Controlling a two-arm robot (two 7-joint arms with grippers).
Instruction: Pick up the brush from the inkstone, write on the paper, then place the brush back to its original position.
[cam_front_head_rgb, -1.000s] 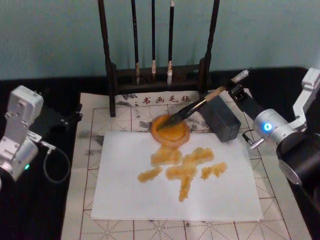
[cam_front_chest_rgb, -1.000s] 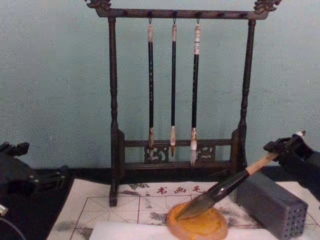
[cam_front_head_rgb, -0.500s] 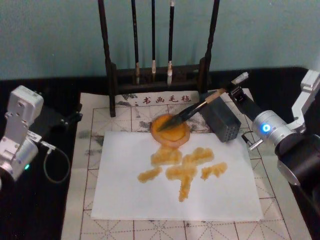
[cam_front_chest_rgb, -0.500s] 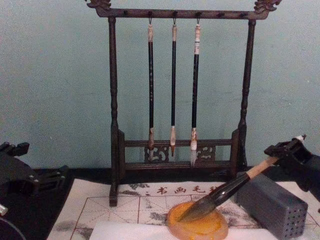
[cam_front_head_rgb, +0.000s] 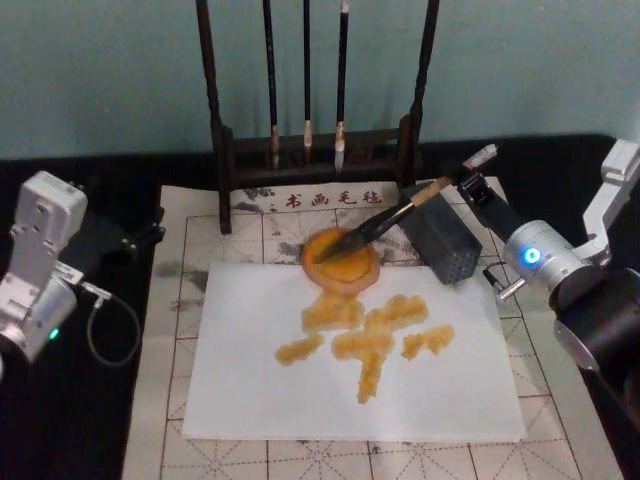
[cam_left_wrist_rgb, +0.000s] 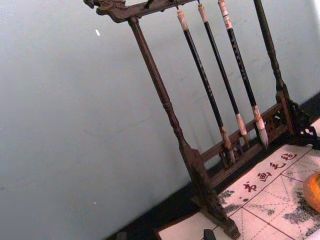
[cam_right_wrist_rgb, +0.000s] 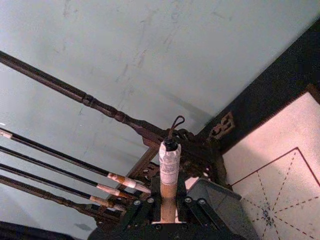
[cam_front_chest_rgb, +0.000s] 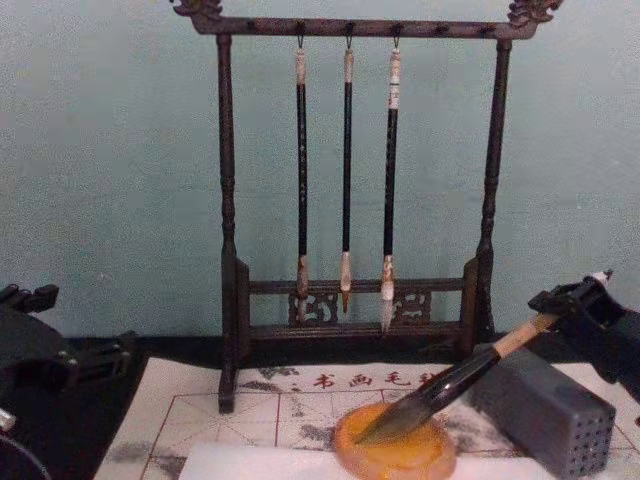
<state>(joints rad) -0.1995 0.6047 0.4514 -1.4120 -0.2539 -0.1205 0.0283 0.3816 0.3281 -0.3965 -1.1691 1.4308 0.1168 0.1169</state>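
The brush (cam_front_head_rgb: 390, 215) lies slanted, its dark tuft down in the round orange inkstone (cam_front_head_rgb: 345, 272) and its tan handle rising to the right over the grey block. My right gripper (cam_front_head_rgb: 465, 187) is shut on the handle near its white end, seen from the side in the chest view as the right gripper (cam_front_chest_rgb: 565, 305). The right wrist view has the brush handle (cam_right_wrist_rgb: 169, 165) standing between the fingers. The white paper (cam_front_head_rgb: 250, 370) lies in front of the inkstone and carries amber strokes (cam_front_head_rgb: 365, 335). My left gripper (cam_front_head_rgb: 130, 235) is parked at the left, off the mat.
A grey rectangular block (cam_front_head_rgb: 445, 240) with small holes sits right of the inkstone, under the brush handle. A dark wooden rack (cam_front_head_rgb: 320, 150) with three thin hanging brushes stands behind. A cream mat (cam_front_head_rgb: 180, 300) with red grid lines underlies the paper.
The right gripper has lowered the brush's handle end slightly, down toward the grey block; the tuft stays in the inkstone. The left arm has not moved.
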